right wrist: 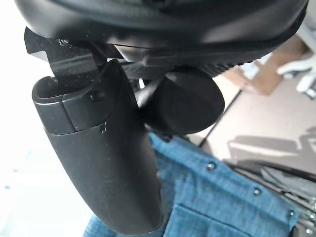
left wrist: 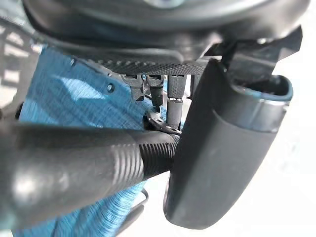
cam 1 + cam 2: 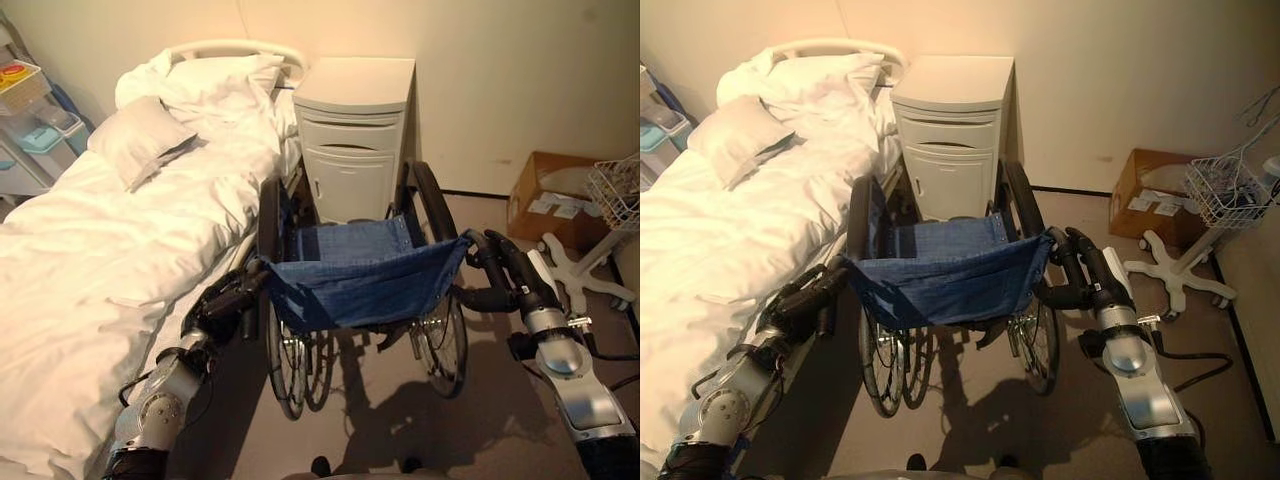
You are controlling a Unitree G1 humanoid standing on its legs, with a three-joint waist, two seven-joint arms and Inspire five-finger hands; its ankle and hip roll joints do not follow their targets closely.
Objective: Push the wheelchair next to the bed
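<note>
Wheelchair (image 3: 355,280) beside bed (image 3: 90,260), left hand (image 3: 225,305) and right hand (image 3: 495,270) each open at a push handle

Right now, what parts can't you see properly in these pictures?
- Wheelchair seat: hidden behind its blue back in both eye views.
- Foot of the bed: cut off by the eye views' edge.
- Left hand fingers: dark against the push handle.
- Cardboard box contents: too small to make out.

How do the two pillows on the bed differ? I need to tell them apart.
The beige pillow is darker, flatter and smaller, lying just in front of the white one at an angle. The white pillow is brighter, puffier and larger, lying at the headboard. Both rest on the white bedding, apart from the wheelchair.
</note>
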